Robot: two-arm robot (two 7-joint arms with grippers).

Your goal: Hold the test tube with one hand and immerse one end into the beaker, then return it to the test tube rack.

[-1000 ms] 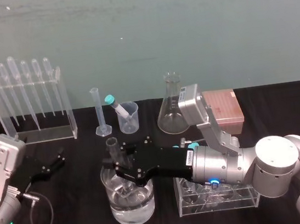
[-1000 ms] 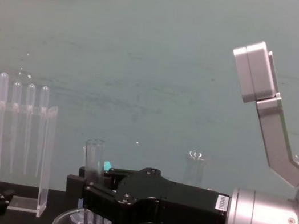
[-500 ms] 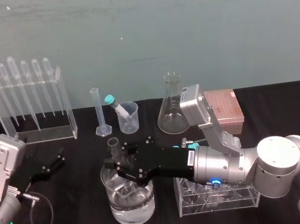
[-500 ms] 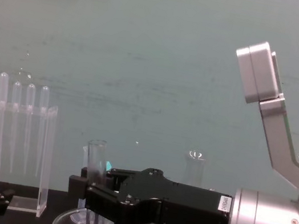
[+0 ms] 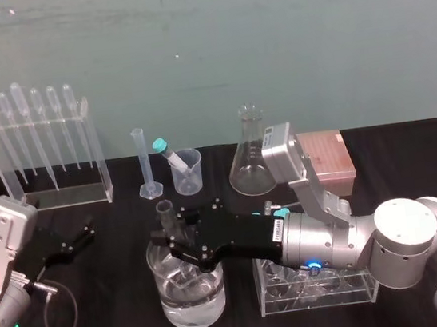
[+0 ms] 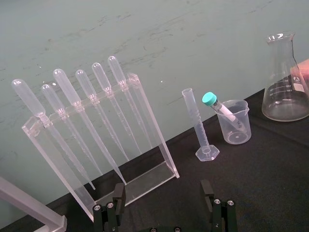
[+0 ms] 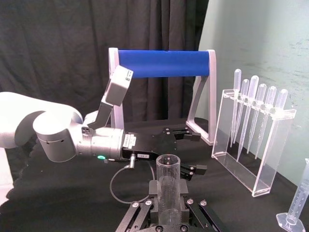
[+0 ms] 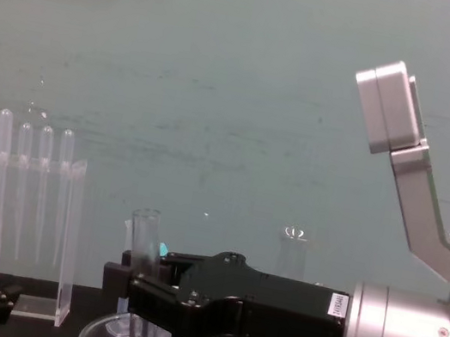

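Right end effector (image 5: pixel 172 239): clamped on the test tube (image 5: pixel 166 217) — lower end down inside the beaker (image 5: pixel 157 275).
Beaker: partly filled, clear liquid.
Left end effector (image 5: pixel 79 237): wide, idle at left.

A lab — pipette stand (image 5: pixel 42 154), conical flask (image 5: pixel 251 163), graduated cylinder (image 5: pixel 144 162).
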